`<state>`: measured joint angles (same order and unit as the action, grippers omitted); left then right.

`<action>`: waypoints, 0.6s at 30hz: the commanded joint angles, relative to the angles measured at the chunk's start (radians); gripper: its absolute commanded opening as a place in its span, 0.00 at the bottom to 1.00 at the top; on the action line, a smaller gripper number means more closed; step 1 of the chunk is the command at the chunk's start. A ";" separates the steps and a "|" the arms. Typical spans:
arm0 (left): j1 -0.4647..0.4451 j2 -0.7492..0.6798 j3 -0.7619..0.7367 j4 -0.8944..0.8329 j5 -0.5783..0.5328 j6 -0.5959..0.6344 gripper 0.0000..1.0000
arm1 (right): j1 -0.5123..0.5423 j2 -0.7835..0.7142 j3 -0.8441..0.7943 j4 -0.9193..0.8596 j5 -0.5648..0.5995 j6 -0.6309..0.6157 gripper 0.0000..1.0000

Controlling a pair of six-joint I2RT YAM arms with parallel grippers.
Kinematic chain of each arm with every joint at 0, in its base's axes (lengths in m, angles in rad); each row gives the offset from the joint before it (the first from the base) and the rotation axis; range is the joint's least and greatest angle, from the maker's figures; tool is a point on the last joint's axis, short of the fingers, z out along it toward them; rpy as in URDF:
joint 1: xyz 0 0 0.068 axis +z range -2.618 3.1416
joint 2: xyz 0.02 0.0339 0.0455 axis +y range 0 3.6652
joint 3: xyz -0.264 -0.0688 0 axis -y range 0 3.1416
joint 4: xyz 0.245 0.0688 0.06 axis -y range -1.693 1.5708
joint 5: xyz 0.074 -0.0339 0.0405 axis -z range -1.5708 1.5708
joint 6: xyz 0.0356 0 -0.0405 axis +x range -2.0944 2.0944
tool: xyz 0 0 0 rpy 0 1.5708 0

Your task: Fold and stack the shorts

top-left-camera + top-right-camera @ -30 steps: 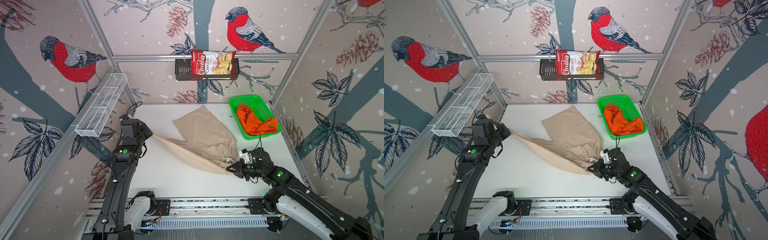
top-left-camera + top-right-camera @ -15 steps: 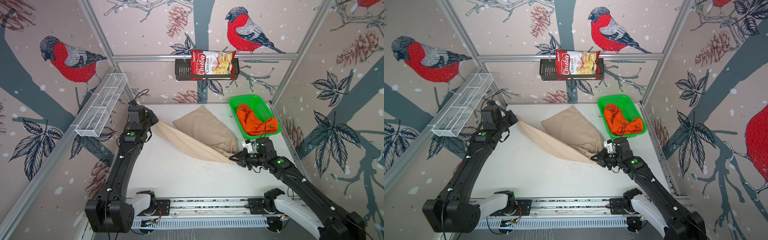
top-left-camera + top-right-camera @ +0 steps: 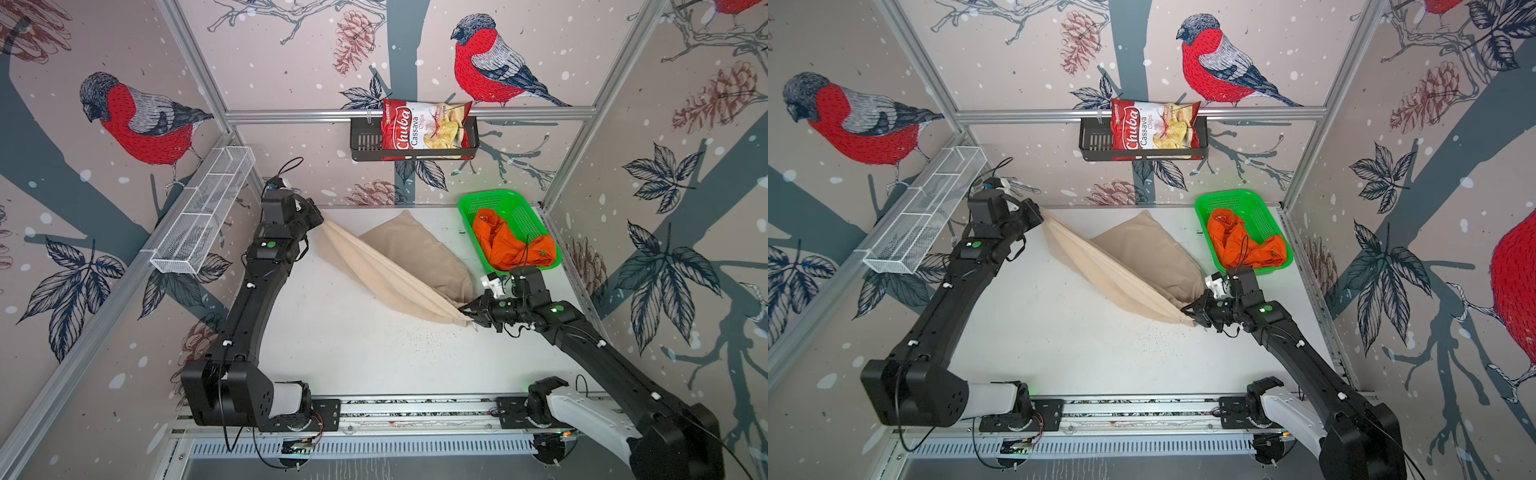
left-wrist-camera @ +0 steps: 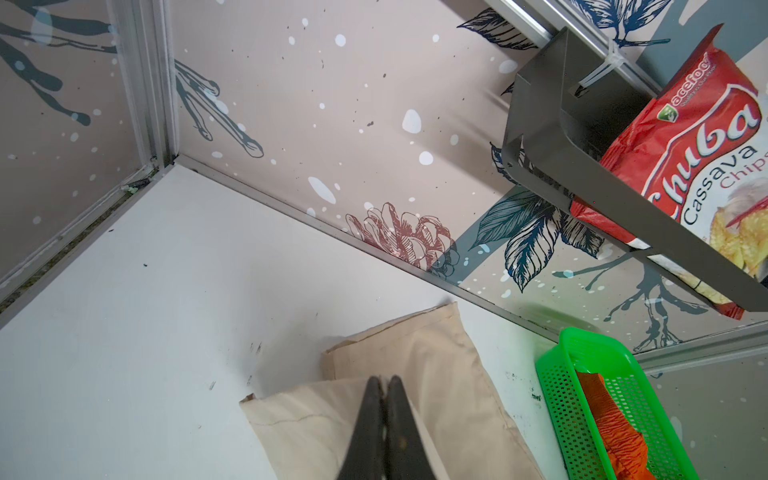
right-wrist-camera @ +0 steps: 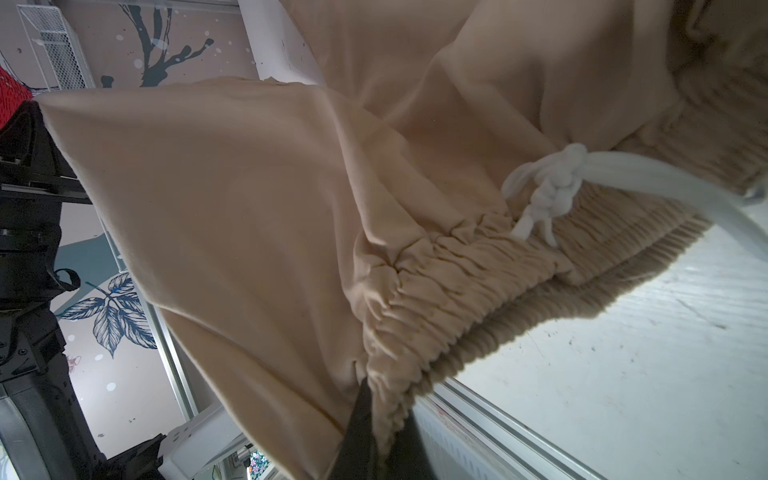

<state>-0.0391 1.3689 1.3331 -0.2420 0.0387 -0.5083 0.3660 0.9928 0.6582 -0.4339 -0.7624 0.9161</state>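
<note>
- The chips bag (image 3: 426,131) stands in the black wall rack (image 3: 365,143) on the back wall and reads "Chuba Cassava Chips". The left wrist view adds a small "acefood" logo.
- The beige shorts (image 3: 399,274) are stretched between the two arms above the white table (image 3: 332,353). One part is lifted as a taut band; the rest lies on the table behind it.
- The left gripper (image 3: 319,219) is near the far left corner, jaws closed on the cloth's far end.
- The right gripper (image 3: 467,314) is clamped on the gathered waistband (image 5: 457,266), near the knotted white drawstring (image 5: 552,183).
- The orange shorts (image 3: 505,243) lie crumpled in the green basket (image 3: 494,199) at the far right. A black cable (image 3: 527,249) from the right arm crosses in front of them.
- A white wire shelf (image 3: 203,216) hangs on the left wall.
</note>
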 commanded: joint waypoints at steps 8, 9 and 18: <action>-0.001 0.102 0.065 0.219 0.012 0.041 0.00 | -0.005 0.048 0.032 -0.055 -0.005 -0.046 0.00; -0.002 0.114 0.070 0.231 0.023 0.038 0.00 | -0.006 0.051 0.034 -0.055 -0.005 -0.049 0.00; -0.019 0.236 0.172 0.262 0.056 0.020 0.00 | -0.022 0.065 0.044 -0.059 -0.005 -0.063 0.00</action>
<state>-0.0589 1.5837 1.4773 -0.1280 0.1394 -0.4831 0.3500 1.0542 0.6975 -0.4274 -0.7650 0.8860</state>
